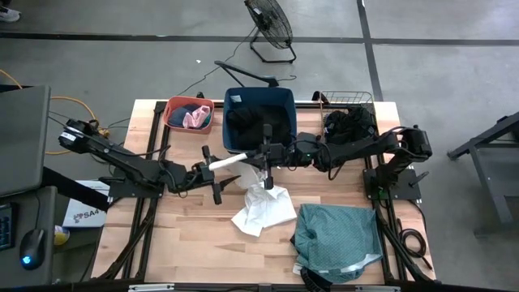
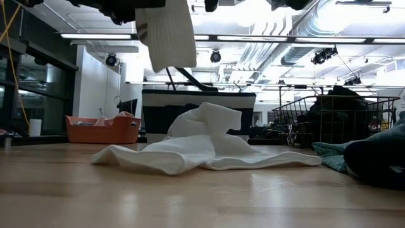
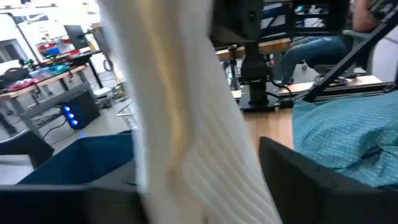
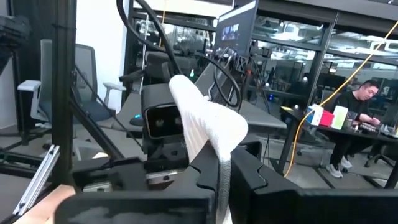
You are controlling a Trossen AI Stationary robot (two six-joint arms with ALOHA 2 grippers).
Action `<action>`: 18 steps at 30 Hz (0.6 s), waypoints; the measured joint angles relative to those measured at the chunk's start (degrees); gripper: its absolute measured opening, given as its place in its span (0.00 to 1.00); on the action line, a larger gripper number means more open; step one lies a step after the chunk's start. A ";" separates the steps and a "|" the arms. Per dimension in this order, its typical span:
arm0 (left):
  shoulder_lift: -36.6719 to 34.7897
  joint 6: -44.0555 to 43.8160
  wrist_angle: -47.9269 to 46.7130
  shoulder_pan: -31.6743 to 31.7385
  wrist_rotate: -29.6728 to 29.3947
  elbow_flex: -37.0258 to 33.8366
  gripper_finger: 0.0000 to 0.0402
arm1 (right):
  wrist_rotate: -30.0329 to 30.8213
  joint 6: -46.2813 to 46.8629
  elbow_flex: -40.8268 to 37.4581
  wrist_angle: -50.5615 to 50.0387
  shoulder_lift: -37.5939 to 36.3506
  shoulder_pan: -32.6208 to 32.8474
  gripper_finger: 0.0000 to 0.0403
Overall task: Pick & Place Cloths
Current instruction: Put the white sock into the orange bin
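A white ribbed cloth [image 1: 227, 163] is held up by my right gripper above the table's middle; in the low view the white ribbed cloth [image 2: 168, 35] hangs clear of the table. My left gripper [image 1: 212, 169] is closing on its left end and my right gripper [image 1: 261, 157] is shut on its right end. Under them a second white cloth [image 1: 263, 208] lies crumpled on the table. A teal-green cloth [image 1: 336, 239] lies bunched at the near right. Black cloths fill the navy tub [image 1: 259, 96]. My left gripper is closing its two fingers on the ribbed cloth's left end [image 3: 186, 155], coming level from the table's left. The cloth stands out past the fingers toward the right arm. My right gripper pinches a fold of the ribbed cloth [image 4: 225, 177] between its fingers [image 4: 280, 193], coming level from the table's right. The cloth bulges over the fingers, lifted clear.
An orange basin [image 1: 172, 122] with a pink cloth stands at the far left, next to the navy tub. A wire basket [image 1: 349, 99] of dark cloths stands at the far right. Bare wood lies at the near left [image 1: 186, 243]. A person sits in the room beyond [image 4: 357, 106].
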 joint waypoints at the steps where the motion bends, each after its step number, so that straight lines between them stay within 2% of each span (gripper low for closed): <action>1: 0.00 0.00 -0.01 0.00 -0.70 0.00 0.48 | 0.10 -0.02 -0.02 -0.17 0.00 0.00 0.01; 6: 0.00 0.67 -0.17 0.00 -3.20 0.00 0.10 | 0.07 -0.02 -0.02 -0.12 0.00 0.00 0.01; 7: 0.00 0.77 -0.19 0.00 -3.51 0.00 0.06 | 0.09 -0.02 -0.02 -0.26 0.00 0.00 0.01; 13: -0.27 0.93 -0.47 -0.02 -8.49 -0.02 0.01 | 1.87 0.08 -0.02 -3.02 -0.02 0.13 0.05; 18: -0.63 1.01 -0.79 -0.02 -8.66 -0.02 0.01 | 1.52 2.10 -0.04 -3.91 -0.04 0.15 0.20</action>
